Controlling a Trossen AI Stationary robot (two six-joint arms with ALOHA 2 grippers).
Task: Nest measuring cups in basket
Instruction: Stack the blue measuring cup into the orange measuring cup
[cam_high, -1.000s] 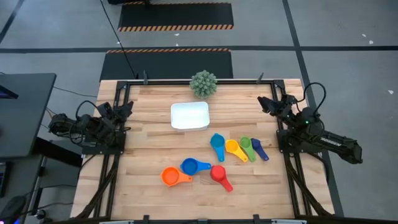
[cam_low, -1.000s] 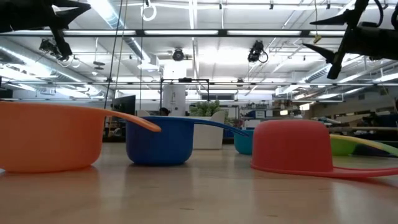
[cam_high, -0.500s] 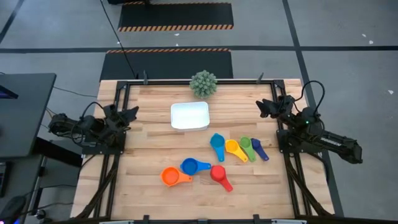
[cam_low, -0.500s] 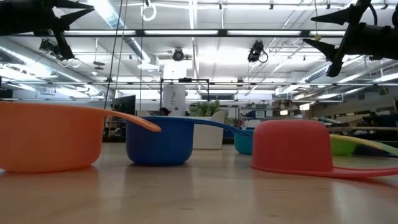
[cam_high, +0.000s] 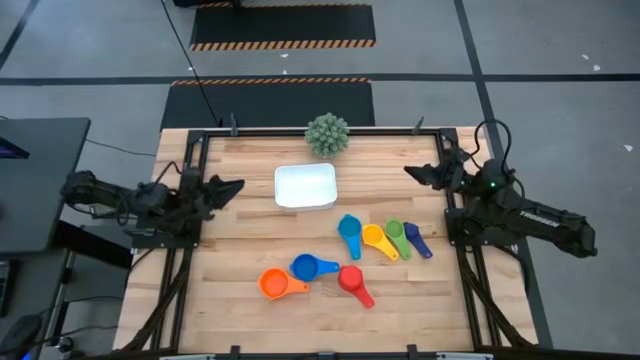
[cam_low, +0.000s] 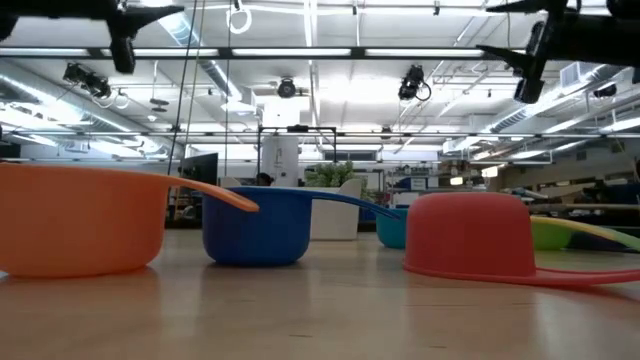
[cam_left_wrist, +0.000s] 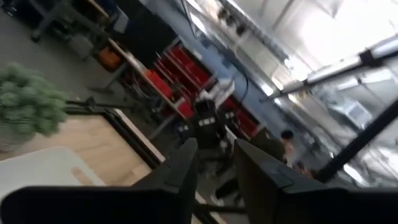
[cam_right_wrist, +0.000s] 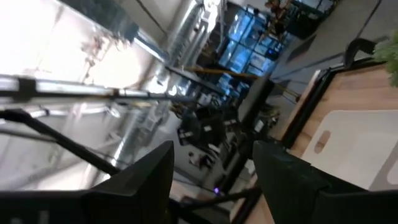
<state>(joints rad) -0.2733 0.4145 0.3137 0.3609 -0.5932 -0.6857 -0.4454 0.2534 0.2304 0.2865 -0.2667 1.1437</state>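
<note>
Seven measuring cups lie on the wooden table, none touched. The orange cup (cam_high: 273, 284), blue cup (cam_high: 306, 267) and red cup (cam_high: 349, 279) sit near the front, the red one (cam_low: 470, 235) mouth down. The teal cup (cam_high: 349, 229), yellow cup (cam_high: 373, 237), green cup (cam_high: 395, 233) and dark purple-blue cup (cam_high: 414, 238) form a row farther right. The white basket (cam_high: 305, 186) stands on its base behind them. My left gripper (cam_high: 234, 185) hovers open, left of the basket. My right gripper (cam_high: 411, 172) hovers open to its right.
A round spiky green ball plant (cam_high: 327, 133) stands at the far edge, just behind the basket. A black frame (cam_high: 300, 128) borders the table's far edge and sides. Bare wood lies between the basket and the cups and along the near edge.
My left gripper has swung out from the table's left edge toward the basket. My right gripper has moved a little toward the table's middle and risen. The cups and the basket have not moved.
</note>
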